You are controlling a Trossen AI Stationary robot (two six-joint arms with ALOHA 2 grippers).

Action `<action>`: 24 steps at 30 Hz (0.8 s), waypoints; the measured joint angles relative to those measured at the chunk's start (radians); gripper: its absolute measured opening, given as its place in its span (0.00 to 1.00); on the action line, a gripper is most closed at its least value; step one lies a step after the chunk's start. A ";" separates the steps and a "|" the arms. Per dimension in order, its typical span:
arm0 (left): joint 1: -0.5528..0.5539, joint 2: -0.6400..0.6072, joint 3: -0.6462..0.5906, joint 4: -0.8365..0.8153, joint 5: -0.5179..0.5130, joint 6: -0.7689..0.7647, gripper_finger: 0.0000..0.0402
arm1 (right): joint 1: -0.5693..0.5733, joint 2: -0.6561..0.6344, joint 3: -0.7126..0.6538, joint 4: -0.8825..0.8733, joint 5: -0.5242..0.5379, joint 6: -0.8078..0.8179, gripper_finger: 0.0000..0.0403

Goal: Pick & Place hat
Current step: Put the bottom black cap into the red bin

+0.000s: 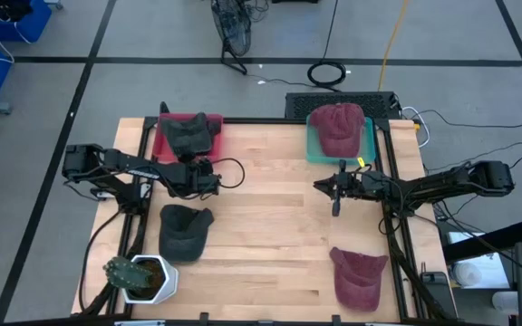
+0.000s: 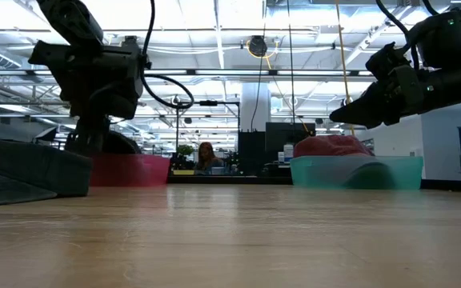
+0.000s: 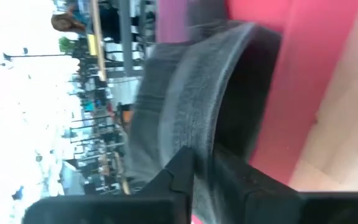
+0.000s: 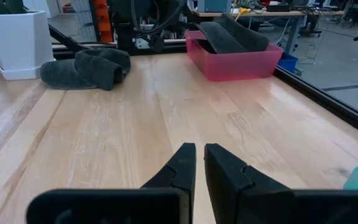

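Left pincer (image 1: 208, 174) of mine sits at the near edge of the pink bin (image 1: 163, 142), fingers (image 3: 179, 177) pinched on the brim of the dark hat (image 1: 188, 134) that lies in that bin; in my wrist view the grey brim runs right between them. Another dark hat (image 1: 184, 230) lies on the table (image 1: 270, 235) nearer the plant pot (image 1: 143, 276). My right pincer (image 1: 336, 188) hangs closed and empty above the wood, near the teal bin (image 1: 368, 138) holding a red hat (image 1: 338, 127). A second red hat (image 1: 358, 276) lies at the near right corner.
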 joint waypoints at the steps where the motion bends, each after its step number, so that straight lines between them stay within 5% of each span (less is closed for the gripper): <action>1: -0.006 0.000 0.000 -0.006 -0.016 -0.002 0.08 | 0.000 0.000 0.000 0.000 0.000 0.000 0.06; 4: -0.025 -0.001 0.000 -0.012 -0.068 -0.009 0.03 | 0.000 0.000 0.000 0.000 0.000 0.000 0.06; 24: -0.048 -0.230 0.002 0.035 -0.341 -0.033 0.07 | 0.000 0.000 0.000 -0.006 0.000 0.004 0.06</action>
